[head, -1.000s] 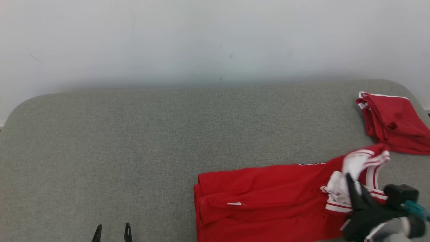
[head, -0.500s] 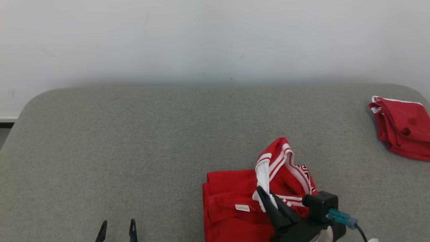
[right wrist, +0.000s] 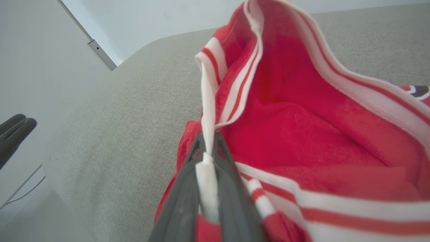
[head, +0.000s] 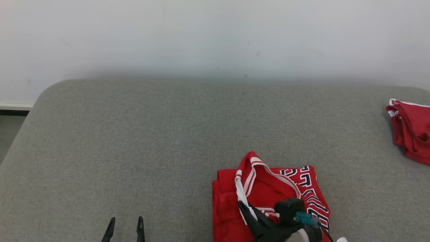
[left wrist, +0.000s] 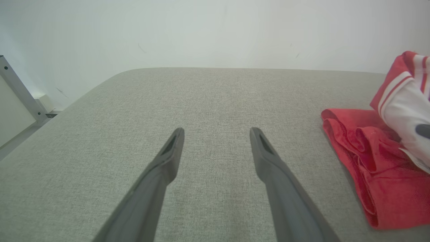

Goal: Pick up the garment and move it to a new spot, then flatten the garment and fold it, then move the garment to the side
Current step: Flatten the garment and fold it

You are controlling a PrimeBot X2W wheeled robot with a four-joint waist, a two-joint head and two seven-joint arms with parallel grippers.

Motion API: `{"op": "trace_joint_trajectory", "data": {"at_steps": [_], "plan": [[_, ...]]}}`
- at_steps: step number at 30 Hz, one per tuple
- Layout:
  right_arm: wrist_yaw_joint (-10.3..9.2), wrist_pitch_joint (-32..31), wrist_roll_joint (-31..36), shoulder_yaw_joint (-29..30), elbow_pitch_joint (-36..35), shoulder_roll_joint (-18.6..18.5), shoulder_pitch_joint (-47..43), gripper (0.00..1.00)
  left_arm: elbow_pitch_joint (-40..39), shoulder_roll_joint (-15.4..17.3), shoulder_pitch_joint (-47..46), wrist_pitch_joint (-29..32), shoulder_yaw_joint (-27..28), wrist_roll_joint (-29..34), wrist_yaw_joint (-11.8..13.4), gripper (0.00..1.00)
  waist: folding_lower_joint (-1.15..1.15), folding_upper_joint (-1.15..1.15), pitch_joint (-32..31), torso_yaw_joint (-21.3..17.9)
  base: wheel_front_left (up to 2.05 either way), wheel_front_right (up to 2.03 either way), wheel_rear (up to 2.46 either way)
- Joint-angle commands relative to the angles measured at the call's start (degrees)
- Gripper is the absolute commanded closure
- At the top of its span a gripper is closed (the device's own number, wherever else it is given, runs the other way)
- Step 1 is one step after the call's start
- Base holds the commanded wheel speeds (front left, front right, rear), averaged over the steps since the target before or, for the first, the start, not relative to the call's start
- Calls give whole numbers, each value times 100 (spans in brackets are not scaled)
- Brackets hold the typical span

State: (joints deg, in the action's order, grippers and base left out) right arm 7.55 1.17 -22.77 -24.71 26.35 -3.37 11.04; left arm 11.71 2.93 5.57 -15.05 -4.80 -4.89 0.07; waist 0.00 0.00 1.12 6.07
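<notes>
Left pincer point(left wrist: 217, 132) first: it is spread wide, both fingers well apart with nothing between them, poised low over a bare stretch of the grey padded surface point(head: 134, 134) at the near left. It touches no cloth. The nearest red fabric lies off to its right.

Moving right, my right pincer point(right wrist: 208, 137) is clamped nearly closed on a strip of white trim point(right wrist: 207, 174), which runs up between the two finger tips and on into the striped edge above them. That trim belongs to the garment point(head: 268, 181), a red jersey resting at the near edge of the padded surface, right of the middle.

The jersey is doubled over on itself into a compact, uneven bundle. A plain red layer lies flat underneath and sticks out on the left side, with soft rolled folds along its edge. Over it sits a second layer edged in white and red bands. Where I hold it, that banded edge is raised off the pile and curves round in an open loop, showing the red inside. On the right part of the bundle, navy lettering outlined in white faces up.

Further right, well apart at the far right edge of the padded surface, lies a second red garment point(head: 411, 134), folded, with a thin white border. A pale wall point(head: 215, 40) stands behind everything.
</notes>
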Motion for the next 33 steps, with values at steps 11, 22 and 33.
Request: {"op": "trace_joint_trajectory", "data": {"at_steps": [11, 22, 33], "plan": [[-12, 1098, -322, -411, 548, 44, 491, 0, 7, -7, 4, -16, 66, -9, -14, 0, 0, 0, -79, -10, 0, 0, 0], [-12, 1315, -71, 250, -1069, -676, -330, 0, -71, -8, 160, -16, 184, 11, -3, 0, 0, 0, -108, -178, 0, 0, 0], [-12, 647, 126, 69, -2290, -773, -1660, 0, -100, -8, 148, -16, 269, 52, -35, 0, 0, 0, -54, -236, 0, 0, 0]]}}
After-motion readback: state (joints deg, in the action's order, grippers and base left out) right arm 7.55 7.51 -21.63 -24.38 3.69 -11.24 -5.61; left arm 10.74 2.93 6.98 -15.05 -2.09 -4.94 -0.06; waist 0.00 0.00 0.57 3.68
